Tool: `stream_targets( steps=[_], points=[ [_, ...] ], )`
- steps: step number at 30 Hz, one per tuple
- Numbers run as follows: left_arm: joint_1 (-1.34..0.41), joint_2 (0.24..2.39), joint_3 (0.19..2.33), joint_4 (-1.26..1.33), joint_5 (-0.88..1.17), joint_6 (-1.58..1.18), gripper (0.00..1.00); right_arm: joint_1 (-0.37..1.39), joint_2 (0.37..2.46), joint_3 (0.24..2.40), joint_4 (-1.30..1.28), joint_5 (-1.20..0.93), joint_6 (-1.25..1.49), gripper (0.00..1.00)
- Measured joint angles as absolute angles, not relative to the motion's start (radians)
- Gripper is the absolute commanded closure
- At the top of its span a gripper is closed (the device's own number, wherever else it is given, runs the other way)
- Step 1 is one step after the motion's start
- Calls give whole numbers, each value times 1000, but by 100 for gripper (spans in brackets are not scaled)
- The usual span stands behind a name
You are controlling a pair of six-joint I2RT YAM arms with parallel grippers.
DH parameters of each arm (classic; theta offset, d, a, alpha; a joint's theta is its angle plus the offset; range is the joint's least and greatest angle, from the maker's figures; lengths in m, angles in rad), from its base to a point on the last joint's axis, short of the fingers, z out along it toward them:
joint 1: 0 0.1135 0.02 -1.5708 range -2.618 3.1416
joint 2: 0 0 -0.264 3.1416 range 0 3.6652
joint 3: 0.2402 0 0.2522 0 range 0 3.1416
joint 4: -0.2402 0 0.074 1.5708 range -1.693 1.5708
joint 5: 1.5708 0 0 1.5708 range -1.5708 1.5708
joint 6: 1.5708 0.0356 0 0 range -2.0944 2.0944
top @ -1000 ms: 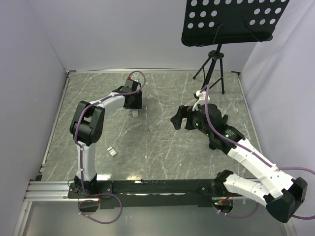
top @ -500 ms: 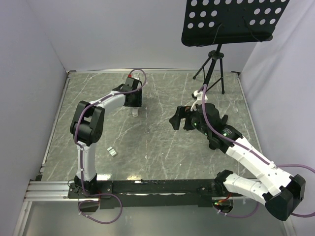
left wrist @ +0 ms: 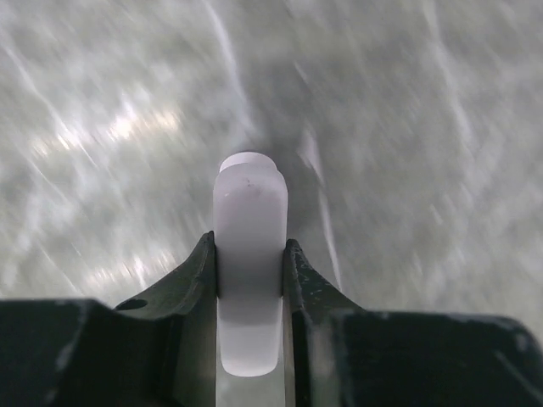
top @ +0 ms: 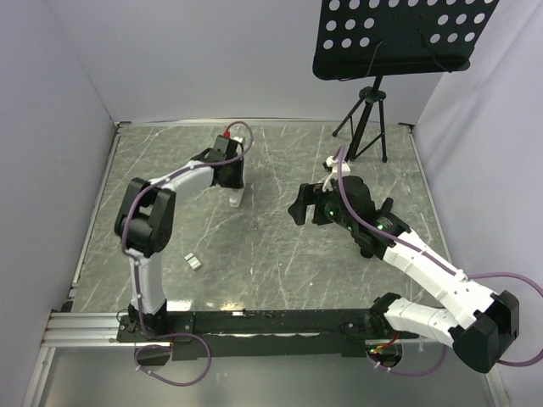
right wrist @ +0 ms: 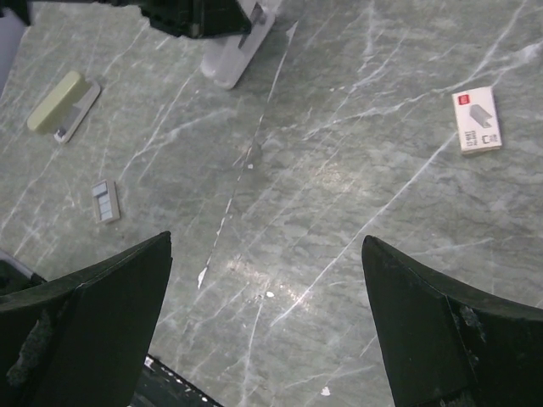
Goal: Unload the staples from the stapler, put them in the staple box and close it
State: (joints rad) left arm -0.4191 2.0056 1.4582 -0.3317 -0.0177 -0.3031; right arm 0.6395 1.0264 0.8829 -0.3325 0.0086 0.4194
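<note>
Both arms had shifted from a moment before: the left arm's elbow had swung out toward the left wall, and the right hand had crept a little leftward.

From above, the surface [top: 280, 254] was grey-green stone veined in white, boxed in by pale walls, with a black perforated music stand [top: 390, 34] on a tripod at the far right. The left hand [top: 235, 186] reached to the far part of the surface and sat down over the white stapler [top: 235, 199]. The right hand [top: 300, 206] hung spread to its right, apart from it. A small grey block [top: 194, 261] lay nearer the bases.

At the left wrist the stone was a blur. The left hand [left wrist: 249, 246] pinched the stapler [left wrist: 250, 199], its fingers [left wrist: 201, 271] pressed flat against both long sides and the rounded end poking out past the tips.

At the right wrist, the right hand [right wrist: 265, 246] stood wide above bare stone, holding nothing. The stapler [right wrist: 237, 52] showed at the top edge under the other hand. Around it lay the small grey block [right wrist: 104, 202], a tan box [right wrist: 477, 120] with a red mark, and a pale green bar [right wrist: 61, 100].
</note>
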Motion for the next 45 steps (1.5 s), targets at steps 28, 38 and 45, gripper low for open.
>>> stream_targets(
  steps=[28, 38, 45],
  points=[
    [-431, 1269, 903, -81, 827, -297, 99, 620, 1194, 669, 352, -753, 187, 6],
    [-431, 1253, 885, 20, 863, -414, 99, 716, 1191, 596, 456, -589, 7, 6],
    [-431, 1250, 885, 63, 858, -486, 99, 787, 1203, 595, 482, -457, -91, 10]
  ],
)
